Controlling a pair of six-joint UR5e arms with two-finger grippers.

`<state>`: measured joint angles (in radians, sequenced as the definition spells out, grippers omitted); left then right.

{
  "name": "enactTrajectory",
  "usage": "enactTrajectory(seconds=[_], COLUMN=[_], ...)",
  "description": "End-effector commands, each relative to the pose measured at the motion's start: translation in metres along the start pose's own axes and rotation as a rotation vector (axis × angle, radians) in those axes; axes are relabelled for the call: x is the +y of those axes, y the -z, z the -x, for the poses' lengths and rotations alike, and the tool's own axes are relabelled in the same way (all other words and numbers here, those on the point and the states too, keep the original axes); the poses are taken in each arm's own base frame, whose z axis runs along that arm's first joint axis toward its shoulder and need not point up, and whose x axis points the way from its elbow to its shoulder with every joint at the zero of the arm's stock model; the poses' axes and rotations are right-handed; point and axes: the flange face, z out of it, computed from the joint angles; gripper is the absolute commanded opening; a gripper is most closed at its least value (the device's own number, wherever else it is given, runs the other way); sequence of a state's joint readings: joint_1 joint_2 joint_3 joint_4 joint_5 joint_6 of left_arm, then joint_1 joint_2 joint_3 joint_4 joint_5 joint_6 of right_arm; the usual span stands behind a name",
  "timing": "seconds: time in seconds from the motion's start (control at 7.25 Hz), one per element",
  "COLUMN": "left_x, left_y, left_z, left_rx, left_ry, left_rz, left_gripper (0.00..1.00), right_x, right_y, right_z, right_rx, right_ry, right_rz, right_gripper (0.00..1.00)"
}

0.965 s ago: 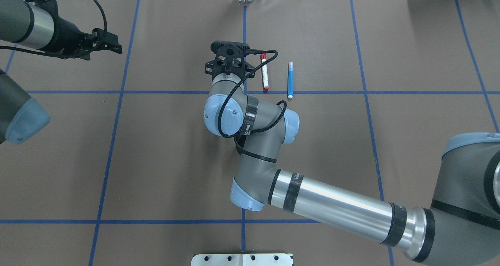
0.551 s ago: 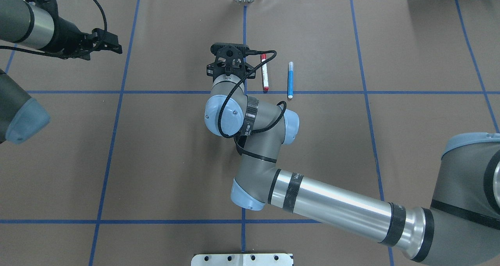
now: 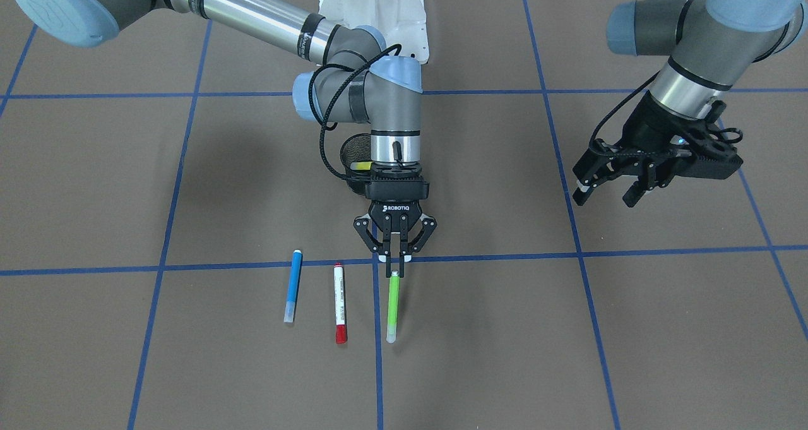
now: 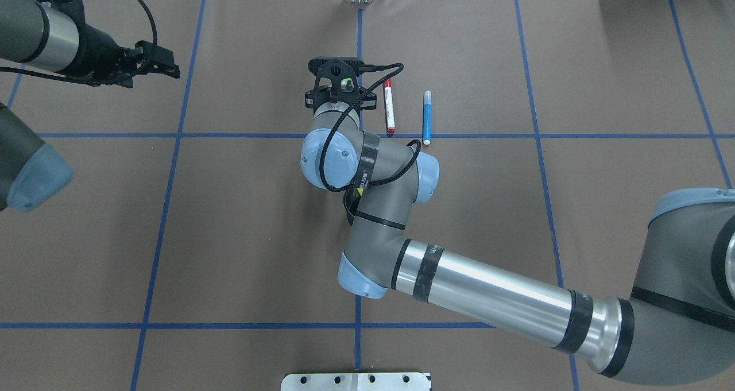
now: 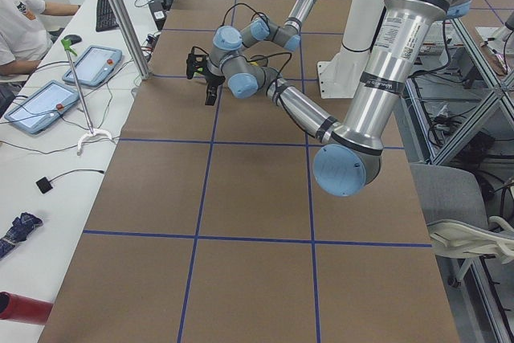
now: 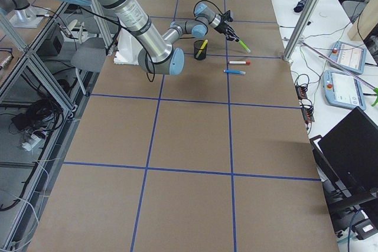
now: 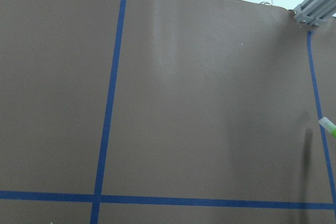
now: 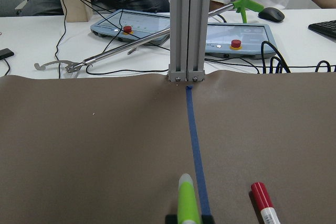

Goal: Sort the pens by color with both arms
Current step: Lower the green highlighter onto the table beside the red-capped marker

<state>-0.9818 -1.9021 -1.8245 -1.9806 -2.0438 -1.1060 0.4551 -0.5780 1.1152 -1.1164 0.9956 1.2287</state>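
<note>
Exterior front-facing view is read from its near edge to its far edge. Nearest, three slim pens are seen on the side of the black wire-mesh cup (image 3: 350,147) that is away from the robot.

The blue marker pen with a pale tip (image 3: 292,286) and the white marker pen with a red cap (image 3: 340,304) are laid flat on the brown table paper (image 3: 568,354). They are side by side but not touching, so each colour is likely given a spot of its own.

Just beside the white pen, the lime-green marker pen (image 3: 392,307) is pinched at one end by the right arm's black two-finger gripper (image 3: 394,261). The fingers are squeezed tight on it. The pen sticks out away from the cup, probably so it can be lined up with the row. Whether its free end touches the paper cannot be told.

Farther back, well apart from the cup on the robot's left, the left arm's black two-finger gripper (image 3: 606,196) is held above the paper. Its fingers are spread and nothing is in them. It is likely parked out of the way.

Last, the cup is stood upright under the right arm's wrist. One yellow marker pen (image 3: 361,165) is seen leaning in it, not yet sorted.
</note>
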Motion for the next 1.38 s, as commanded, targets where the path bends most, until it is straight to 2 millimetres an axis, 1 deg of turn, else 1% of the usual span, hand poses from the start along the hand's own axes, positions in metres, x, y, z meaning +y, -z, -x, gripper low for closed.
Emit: enactTrajectory(seconds=[0.0, 0.14, 0.28, 0.41, 0.55, 0.83, 0.96, 1.1, 1.24], left_x=[0.000, 0.000, 0.000, 0.000, 0.000, 0.000, 0.000, 0.001, 0.000], left_y=[0.001, 0.002, 0.003, 0.003, 0.003, 0.003, 0.002, -0.001, -0.002], left_z=[-0.001, -0.001, -0.001, -0.002, -0.002, -0.002, -0.001, -0.001, -0.005], left_rx=[0.002, 0.003, 0.004, 0.005, 0.005, 0.003, 0.001, -0.002, 0.000], left_ry=[-0.001, -0.002, -0.002, -0.003, -0.003, -0.001, -0.002, 0.000, 0.008], left_rz=[-0.001, -0.002, -0.004, -0.005, -0.005, -0.005, -0.005, -0.002, 0.000], left_gripper=[0.99, 0.99, 0.99, 0.99, 0.99, 0.99, 0.99, 0.99, 0.99], right_x=[-0.001, 0.000, 0.000, 0.000, 0.000, -0.003, -0.003, -0.012, -0.035], right_y=[-0.004, -0.005, -0.005, -0.005, -0.004, -0.003, -0.001, 0.009, 0.024], right_z=[0.005, 0.005, 0.005, 0.005, 0.006, 0.004, 0.001, -0.006, -0.018], right_rx=[0.006, 0.002, 0.002, 0.000, -0.004, -0.013, -0.022, -0.051, -0.102], right_ry=[0.010, 0.011, 0.020, 0.021, 0.020, 0.013, 0.009, -0.010, -0.048], right_rz=[0.005, 0.017, 0.022, 0.024, 0.030, 0.040, 0.052, 0.059, 0.082], right_gripper=[0.00, 0.00, 0.02, 0.25, 0.39, 0.60, 0.61, 0.61, 0.62])
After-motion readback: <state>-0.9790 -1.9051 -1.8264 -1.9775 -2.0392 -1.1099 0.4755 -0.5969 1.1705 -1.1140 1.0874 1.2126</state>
